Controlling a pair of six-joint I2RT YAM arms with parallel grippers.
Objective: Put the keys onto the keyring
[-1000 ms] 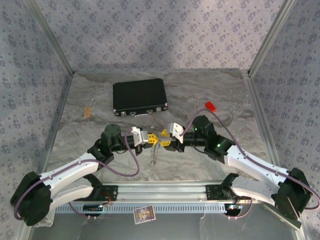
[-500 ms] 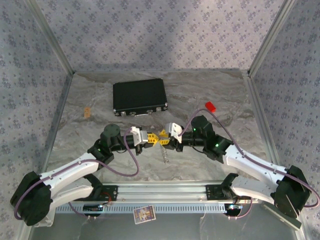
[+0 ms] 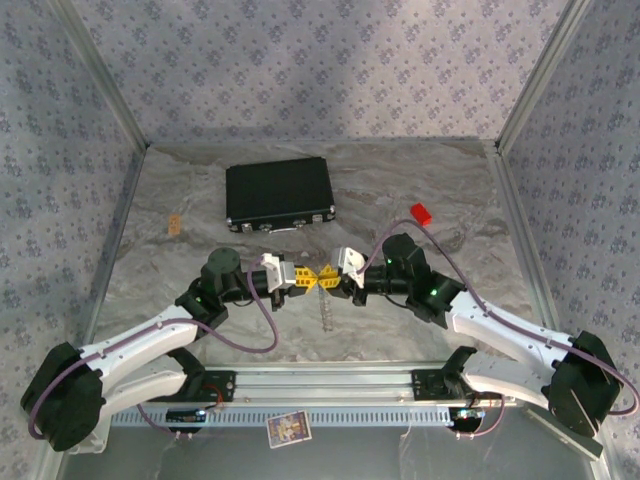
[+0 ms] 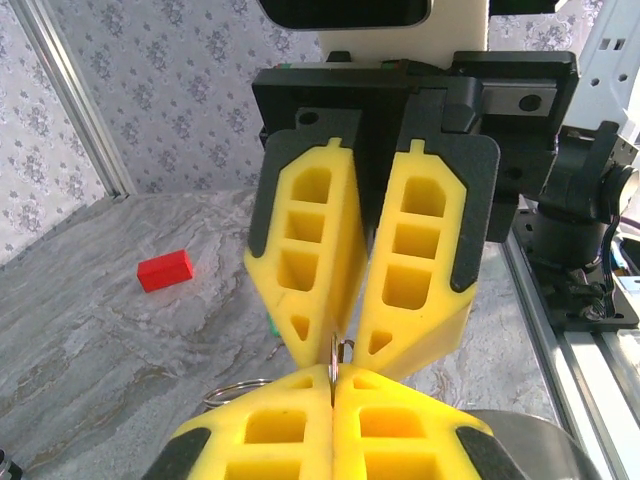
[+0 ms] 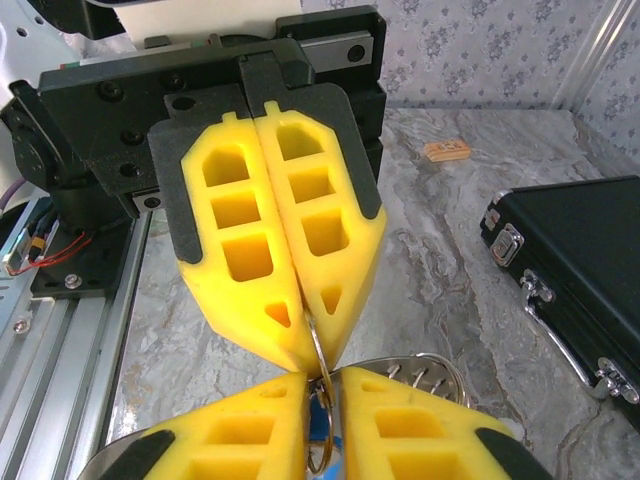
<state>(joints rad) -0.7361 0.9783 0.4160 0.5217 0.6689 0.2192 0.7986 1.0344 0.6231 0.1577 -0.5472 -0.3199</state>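
Pinches the keyring (image 5: 318, 350) with the left end effector (image 3: 309, 280) clamped shut and the right end effector (image 3: 327, 280) still closing on it tip to tip and the chain (image 3: 325, 314) dangling above the bench (image 3: 420, 330). Risks twisting the thin ring through any off-line pull. Risks also losing it from so shallow a grip, down onto the bench.

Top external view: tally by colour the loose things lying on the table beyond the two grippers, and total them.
Black: 1, the case
Red: 1, the small block
Tan: 1, the small piece
Total: 3
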